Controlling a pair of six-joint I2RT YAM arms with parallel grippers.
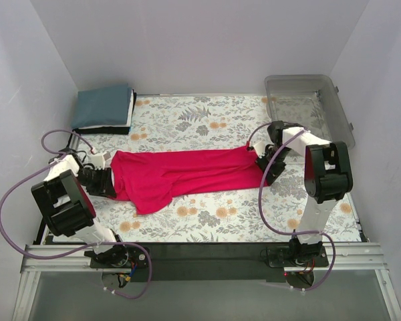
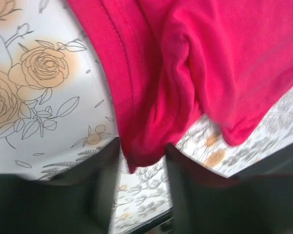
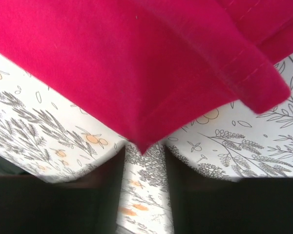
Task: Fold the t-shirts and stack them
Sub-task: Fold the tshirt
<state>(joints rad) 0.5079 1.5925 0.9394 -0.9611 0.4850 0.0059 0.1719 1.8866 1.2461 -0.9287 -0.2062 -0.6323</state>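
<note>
The crimson-pink t-shirt point(image 1: 180, 174) lies stretched in a long band across the floral table cover, with a lobe sagging toward the front left. My left gripper point(image 1: 109, 179) is at its left end and my right gripper point(image 1: 260, 162) at its right end. In the left wrist view the left gripper point(image 2: 142, 151) is open, and a hemmed corner of the shirt point(image 2: 210, 58) dips a little between its fingers point(image 2: 105, 185). The right gripper point(image 3: 144, 151) is open too, with the shirt's point(image 3: 112, 58) pointed corner just at its mouth. A teal-blue t-shirt point(image 1: 105, 107) lies folded at the back left.
A clear plastic bin point(image 1: 307, 100) stands at the back right, just behind the right arm. White walls close in the table on three sides. The floral cover point(image 1: 207, 120) shows behind and in front of the pink shirt.
</note>
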